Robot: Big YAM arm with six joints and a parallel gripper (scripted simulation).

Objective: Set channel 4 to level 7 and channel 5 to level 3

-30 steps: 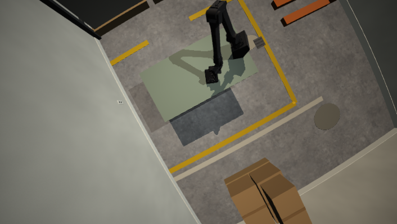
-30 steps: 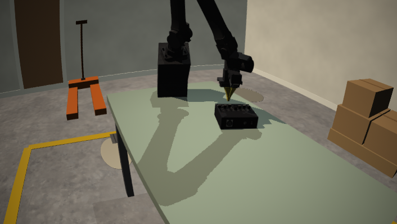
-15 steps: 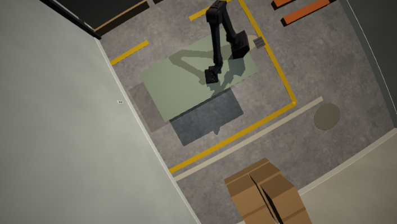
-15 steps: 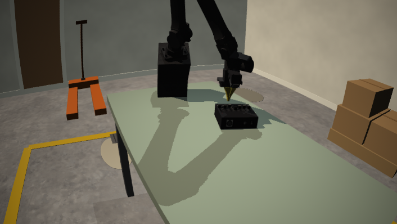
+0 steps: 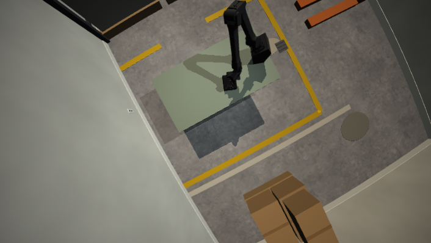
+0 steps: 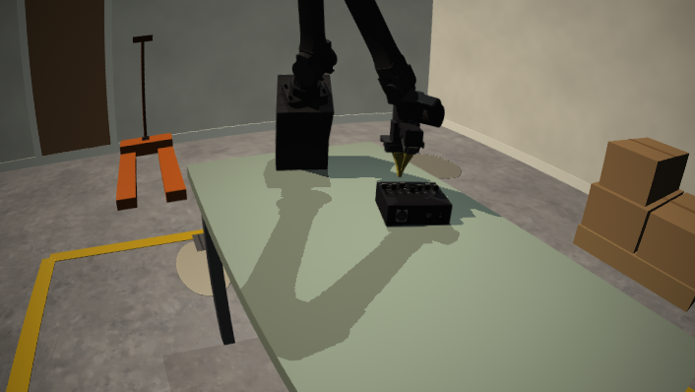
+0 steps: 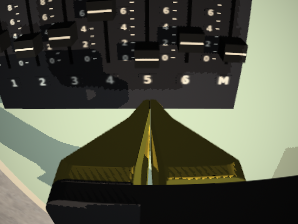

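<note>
The black lighting desk [image 6: 413, 203] stands flat on the pale green table [image 6: 443, 305], in the half nearer the arm's black pedestal [image 6: 302, 133] and toward the table's right edge as the exterior view has it, with its socketed rear panel turned to that camera. The gripper [image 6: 400, 167] hangs point-down just behind the desk's fader end, its yellow fingers pressed together into a narrow wedge with nothing between them; in the exterior view the tip sits slightly above the table surface and short of the desk, not touching it. From the wrist view the desk's face [image 7: 127, 36] fills the upper part of the picture, with labels 1 through 6 and an M along its near edge, and the closed tip points at the label 5 [image 7: 147, 80]. The channel 5 fader cap [image 7: 147, 56] sits low on its track, roughly beside the 0 mark. The channel 4 cap [image 7: 99, 8] stands highest of the row, around 6 or 7. The channel 1 cap [image 7: 24, 47] and channel 2 cap [image 7: 59, 36] sit low, and the channel 6 cap [image 7: 192, 42] and the M cap [image 7: 234, 51] are likewise in the lower part of their tracks. The channel 4 cap can be made out well above its label. From the top view the arm [image 5: 236, 39] reaches over the table and covers most of the desk.
</note>
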